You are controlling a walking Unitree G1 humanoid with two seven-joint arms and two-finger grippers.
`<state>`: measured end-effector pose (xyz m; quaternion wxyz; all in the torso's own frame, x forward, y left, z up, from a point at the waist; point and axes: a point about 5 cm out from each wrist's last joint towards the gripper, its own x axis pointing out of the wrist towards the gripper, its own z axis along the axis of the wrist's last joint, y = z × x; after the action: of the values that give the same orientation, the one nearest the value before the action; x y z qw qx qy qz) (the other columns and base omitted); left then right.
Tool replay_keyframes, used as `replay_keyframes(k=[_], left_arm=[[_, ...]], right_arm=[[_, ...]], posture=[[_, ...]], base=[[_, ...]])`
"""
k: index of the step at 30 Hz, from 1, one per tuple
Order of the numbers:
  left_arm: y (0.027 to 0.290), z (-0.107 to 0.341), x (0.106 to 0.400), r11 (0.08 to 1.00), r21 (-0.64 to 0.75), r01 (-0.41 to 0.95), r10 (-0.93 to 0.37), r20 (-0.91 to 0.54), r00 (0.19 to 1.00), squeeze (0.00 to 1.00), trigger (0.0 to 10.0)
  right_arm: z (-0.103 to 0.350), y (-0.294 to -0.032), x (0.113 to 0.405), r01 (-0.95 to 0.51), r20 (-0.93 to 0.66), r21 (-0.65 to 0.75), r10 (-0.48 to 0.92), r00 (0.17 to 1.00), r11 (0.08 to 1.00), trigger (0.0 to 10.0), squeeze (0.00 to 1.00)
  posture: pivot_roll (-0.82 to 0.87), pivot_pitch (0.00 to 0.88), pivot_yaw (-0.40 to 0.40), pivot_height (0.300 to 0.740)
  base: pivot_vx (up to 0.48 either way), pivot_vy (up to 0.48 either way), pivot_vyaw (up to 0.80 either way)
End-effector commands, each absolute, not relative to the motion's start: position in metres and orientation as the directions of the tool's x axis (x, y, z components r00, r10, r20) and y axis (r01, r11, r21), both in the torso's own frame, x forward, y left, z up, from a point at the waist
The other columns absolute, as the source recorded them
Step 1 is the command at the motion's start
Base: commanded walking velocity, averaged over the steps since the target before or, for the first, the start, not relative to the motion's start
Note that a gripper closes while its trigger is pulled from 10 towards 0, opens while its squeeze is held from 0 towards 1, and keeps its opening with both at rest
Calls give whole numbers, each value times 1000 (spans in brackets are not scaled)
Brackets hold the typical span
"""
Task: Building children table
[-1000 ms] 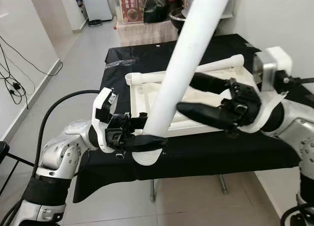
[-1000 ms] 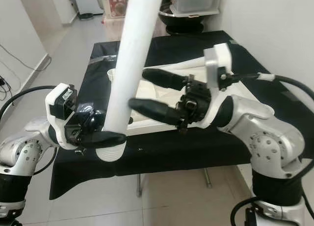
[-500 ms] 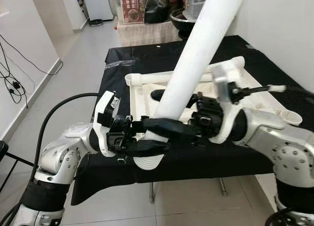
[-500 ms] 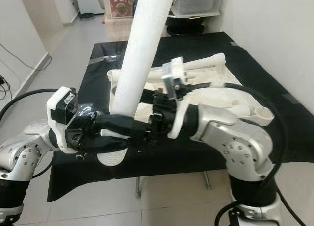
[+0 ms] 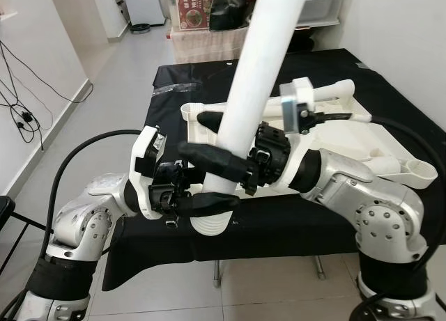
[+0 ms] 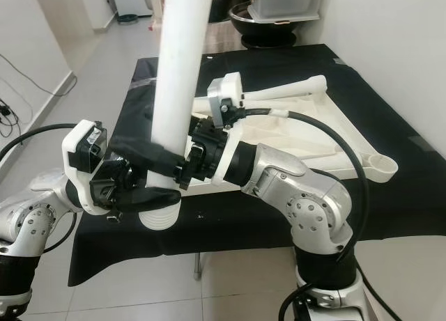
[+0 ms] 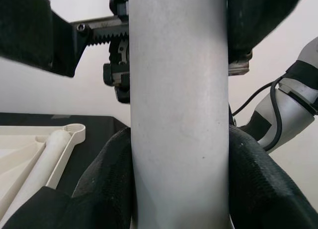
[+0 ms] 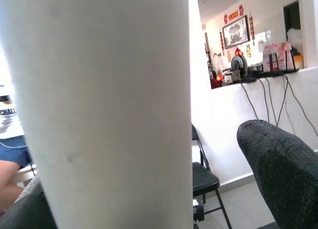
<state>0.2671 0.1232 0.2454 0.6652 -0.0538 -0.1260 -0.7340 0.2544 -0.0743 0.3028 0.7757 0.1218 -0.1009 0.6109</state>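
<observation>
Left eye view: long white plastic table leg (image 5: 256, 77) held nearly upright, ribbed lower end just below the left gripper (image 5: 202, 196). Left gripper fingers clamped on the leg near its base. Right gripper (image 5: 209, 136) just above the left one, fingers spread on either side of the leg; contact with the leg not discernible. White upturned plastic tabletop (image 5: 362, 143) beyond both grippers, on a table draped in black cloth (image 5: 327, 223).

Right eye view: same arrangement. Free leg socket (image 6: 382, 166) at the tabletop corner, well apart from both grippers.

Left wrist view: leg between both black fingers (image 7: 107, 182), pressed from either side.

Right wrist view: leg close in, one black finger (image 8: 278, 162) standing clear of it.

Risk: tall leg gripped only low down, so likely to tip or twist if the right gripper closes off-centre.

Surroundings: pale tiled floor (image 5: 125, 77), white walls, cables (image 5: 17, 98) at the wall, folding chair (image 8: 203, 182).
</observation>
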Motion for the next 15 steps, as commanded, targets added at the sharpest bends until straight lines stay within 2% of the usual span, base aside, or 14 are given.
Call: replay_keyframes(k=[1, 2, 3, 4, 5, 7, 11, 15], left_arm=[[115, 244, 266, -118, 111, 987, -961, 236, -142, 0, 10000], [115, 244, 266, -118, 111, 987, -961, 236, -142, 0, 10000], [114, 244, 266, -118, 111, 987, -961, 238, -141, 0, 10000], [114, 244, 266, -118, 111, 987, -961, 238, -141, 0, 10000], [114, 244, 266, -117, 111, 987, -961, 239, -141, 0, 10000], [114, 244, 266, -117, 110, 987, -961, 239, -141, 0, 10000], [118, 246, 268, -107, 105, 989, -961, 245, -130, 0, 10000], [120, 246, 269, -101, 105, 989, -962, 241, -124, 0, 10000]], right_arm=[[305, -67, 248, -983, 322, 35, 929, 183, 181, 6980, 0], [305, -67, 248, -983, 322, 35, 929, 183, 181, 6980, 0], [305, -67, 245, -987, 328, 17, 932, 156, 159, 824, 0], [305, -67, 245, -987, 328, 17, 932, 156, 159, 824, 0], [305, -66, 243, -989, 329, 7, 934, 141, 147, 0, 0], [305, -66, 242, -990, 329, 1, 935, 132, 140, 0, 0], [304, -68, 235, -996, 291, -49, 955, 59, 76, 0, 0], [301, -69, 235, -996, 239, -70, 970, 42, 60, 0, 0]], posture=[[-127, 32, 26, 740], [-127, 32, 26, 740], [-126, 31, 26, 740], [-126, 31, 26, 740], [-126, 30, 27, 740], [-126, 30, 27, 740], [-123, 28, 29, 740], [-118, 26, 28, 740]], base=[[0, 0, 0], [0, 0, 0], [0, 0, 0], [0, 0, 0], [0, 0, 0], [0, 0, 0], [0, 0, 0], [0, 0, 0]])
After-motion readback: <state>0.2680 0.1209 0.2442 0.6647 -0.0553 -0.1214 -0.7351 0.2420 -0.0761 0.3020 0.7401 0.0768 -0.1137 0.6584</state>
